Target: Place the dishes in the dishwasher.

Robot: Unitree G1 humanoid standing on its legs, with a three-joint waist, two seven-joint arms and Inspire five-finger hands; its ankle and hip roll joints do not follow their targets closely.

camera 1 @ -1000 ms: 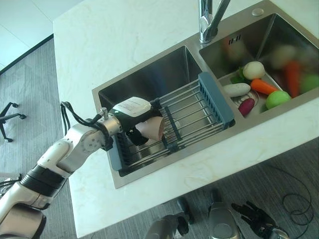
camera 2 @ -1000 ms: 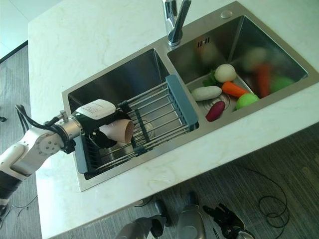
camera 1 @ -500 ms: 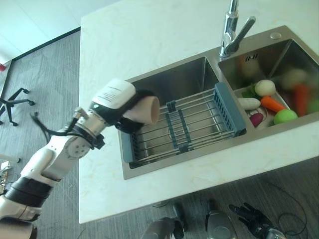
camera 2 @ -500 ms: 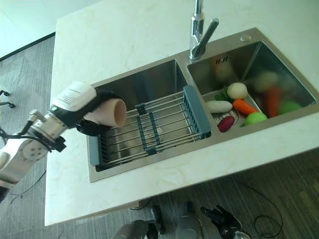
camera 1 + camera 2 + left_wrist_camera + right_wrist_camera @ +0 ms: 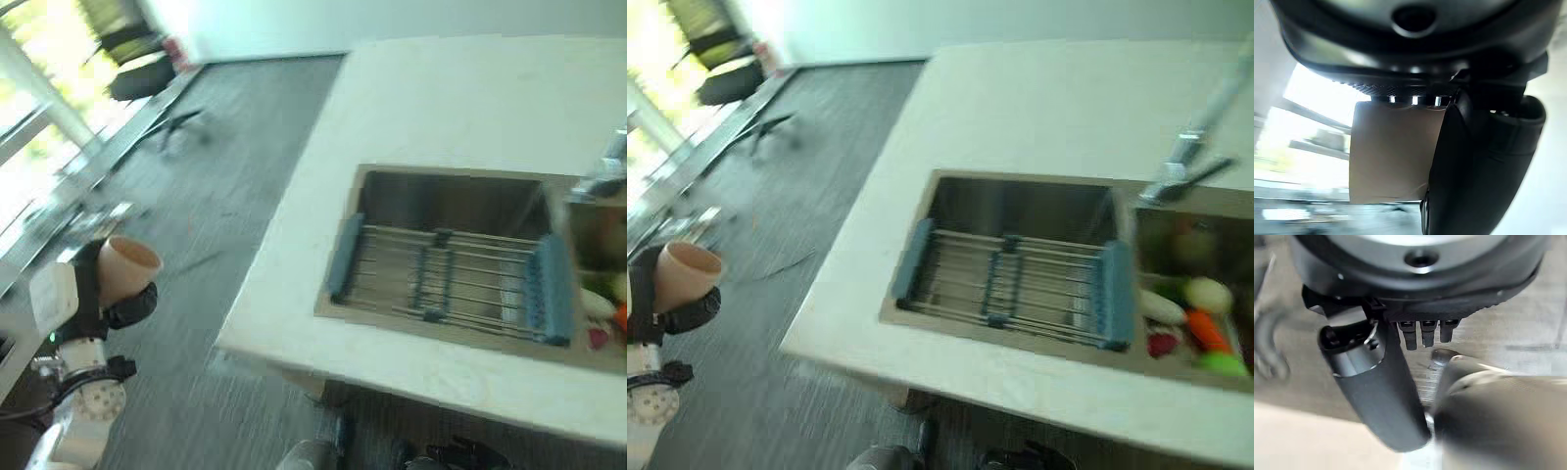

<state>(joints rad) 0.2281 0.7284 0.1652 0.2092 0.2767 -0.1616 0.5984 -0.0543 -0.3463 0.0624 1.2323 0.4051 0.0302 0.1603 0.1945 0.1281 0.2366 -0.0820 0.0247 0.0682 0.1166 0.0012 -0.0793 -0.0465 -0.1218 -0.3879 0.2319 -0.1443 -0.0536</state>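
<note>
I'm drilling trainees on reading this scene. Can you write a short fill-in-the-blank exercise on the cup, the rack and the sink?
1. The left hand holds a tan ____.
2. The cup's open mouth faces ____.
3. The blue-ended wire rack sits in the ____.
4. The cup is held above the ____, beside the counter.

Missing words: cup; up; sink; floor

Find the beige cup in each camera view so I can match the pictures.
Left eye view: beige cup far left, held in the left hand.
Right eye view: at the left edge.
Left wrist view: centre, against the fingers.
Right wrist view: not there.
Shared landmark: blue-ended wire rack in the sink.
</note>
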